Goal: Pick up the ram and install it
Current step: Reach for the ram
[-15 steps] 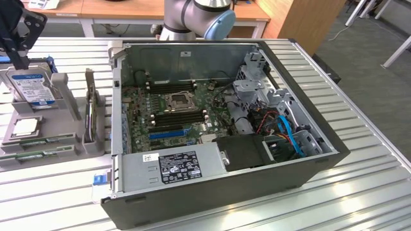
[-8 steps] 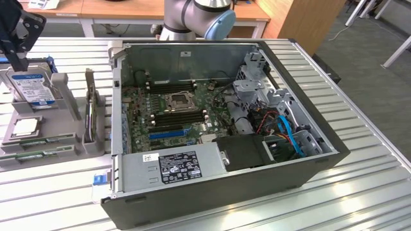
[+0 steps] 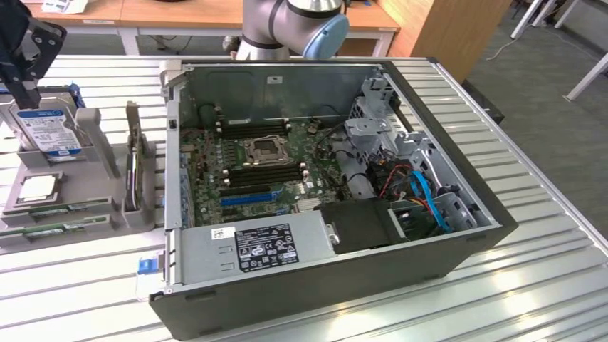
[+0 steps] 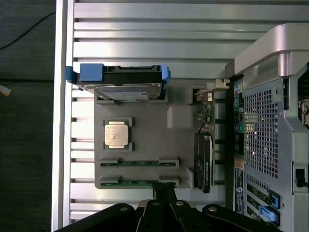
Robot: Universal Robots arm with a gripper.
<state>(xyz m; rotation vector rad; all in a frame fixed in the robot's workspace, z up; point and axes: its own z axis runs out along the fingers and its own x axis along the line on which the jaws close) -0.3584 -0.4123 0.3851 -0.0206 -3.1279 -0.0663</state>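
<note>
Pressed together and empty, the black jaws hang above the grey holder (image 4: 145,140) on the slatted surface (image 4: 145,34), roughly over one end of the outer ram stick (image 4: 137,182), which stands on edge in its slot just beside a second ram stick (image 4: 140,163) and near the CPU (image 4: 117,134). Descending without spreading, they would likely strike its top edge, and an off-centre pinch could tilt it or snag its neighbour. Seating it crooked in the motherboard (image 3: 204,167) inside the open computer case (image 3: 332,292) could stress the board.

No writing was legible, neither on the black label (image 3: 267,253) of the power supply (image 3: 201,251) at 6 o'clock in the case (image 3: 380,285), nor on the blue-white label (image 3: 50,133) of the hard drive (image 3: 61,107).
</note>
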